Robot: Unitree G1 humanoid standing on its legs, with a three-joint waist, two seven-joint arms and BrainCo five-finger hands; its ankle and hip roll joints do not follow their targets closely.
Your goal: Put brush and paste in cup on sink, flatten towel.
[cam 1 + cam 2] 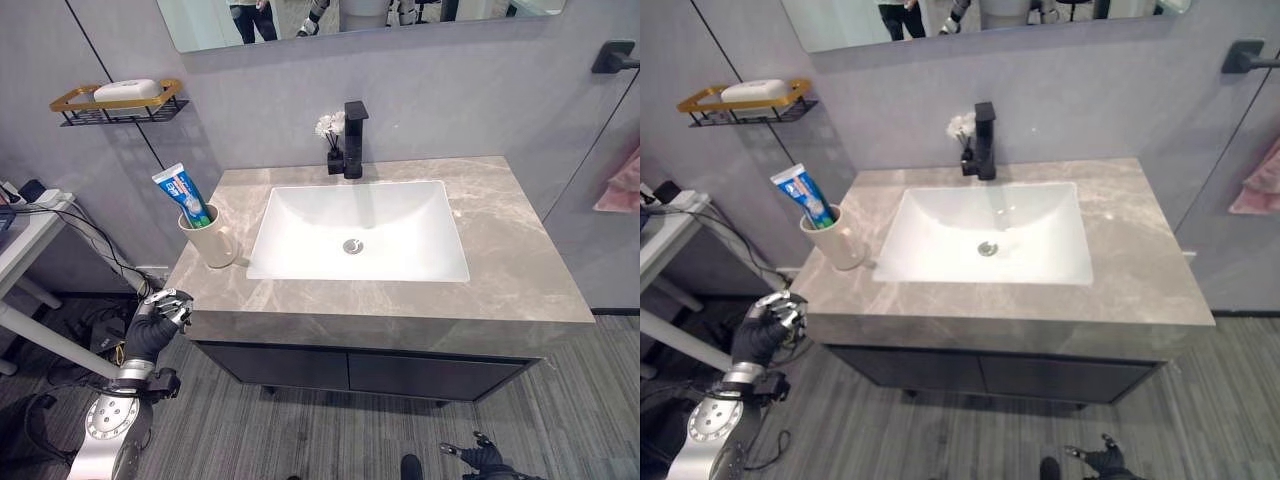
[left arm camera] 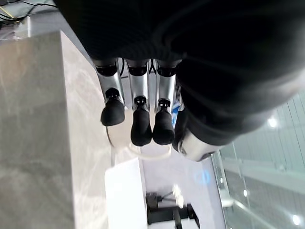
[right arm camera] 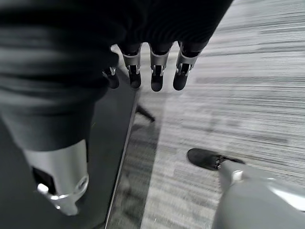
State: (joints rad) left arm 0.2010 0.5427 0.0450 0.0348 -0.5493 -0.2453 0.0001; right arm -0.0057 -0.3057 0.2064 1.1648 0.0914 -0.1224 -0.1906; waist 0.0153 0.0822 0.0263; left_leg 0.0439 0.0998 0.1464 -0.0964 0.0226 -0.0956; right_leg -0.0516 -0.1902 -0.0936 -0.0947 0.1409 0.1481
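Landmark: the white basin [image 1: 360, 232] set into the grey marbled countertop [image 1: 520, 270]; I place everything else against it

Cup: my beige cup [image 1: 208, 236] stands upright on the countertop just beside the basin's left edge, its handle turned toward the basin

Paste: the blue-and-white toothpaste tube [image 1: 181, 194] stands in the cup, long axis close to vertical but tipped, its upper end leaning up and away from the basin toward the wall on the left; its lower end is down inside the cup

Brush: I cannot make out a toothbrush in the cup or on the countertop

Towel: a pink cloth [image 1: 622, 184] hangs on the wall well to the right of the basin, past the countertop's edge, under a dark wall fitting [image 1: 612, 54]

My left hand: my left hand [image 1: 168, 307] hangs off the front left corner of the countertop, well left of the basin and lower than the cup; my fingers [image 2: 140, 125] are curled in loosely beside the thumb, with nothing in them

My right hand: my right hand [image 1: 482, 453] is down near the floor, below the basin's cabinet front and toward its right; in my wrist view its fingers [image 3: 157, 74] bend downward and hold nothing

Tap: a black tap [image 1: 354, 138] rises at the basin's back edge, with a small sprig of white flowers [image 1: 329, 125] just to its left

Shelf: a gold-rimmed wall shelf [image 1: 118, 102] carrying a white soap [image 1: 126, 90] sits on the wall far left of the basin, above the cup
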